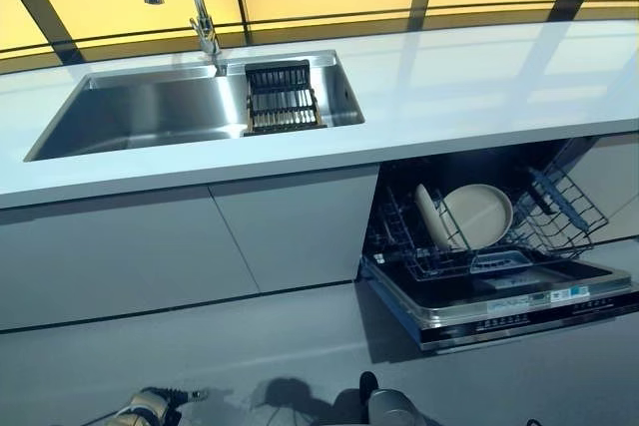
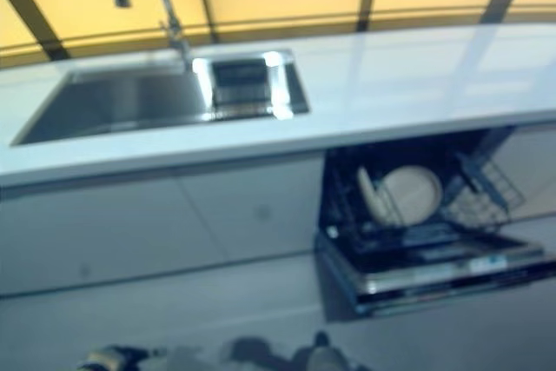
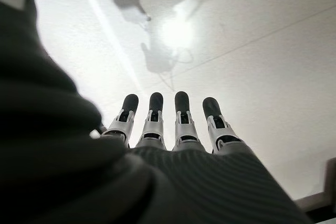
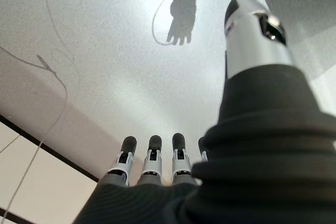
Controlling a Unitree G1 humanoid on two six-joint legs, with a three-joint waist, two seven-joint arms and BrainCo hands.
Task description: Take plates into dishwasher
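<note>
Two cream plates stand on edge in the pulled-out lower rack (image 1: 559,209) of the open dishwasher: a large plate (image 1: 479,214) facing me and another plate (image 1: 429,216) just to its left. The dishwasher door (image 1: 499,298) lies folded down under the counter at the right. My left hand (image 3: 181,124) hangs over the bare floor with straight fingers and holds nothing. In its own wrist view my right hand (image 4: 152,163) does the same, with its thumb (image 4: 254,30) stretched out. Neither hand is near the plates.
A white counter (image 1: 449,87) runs across the view with a steel sink (image 1: 150,112), a dark drain rack (image 1: 282,97) in it and a tap (image 1: 203,27). Grey cabinet fronts (image 1: 200,246) close the space left of the dishwasher. Grey floor (image 1: 300,346) lies in front.
</note>
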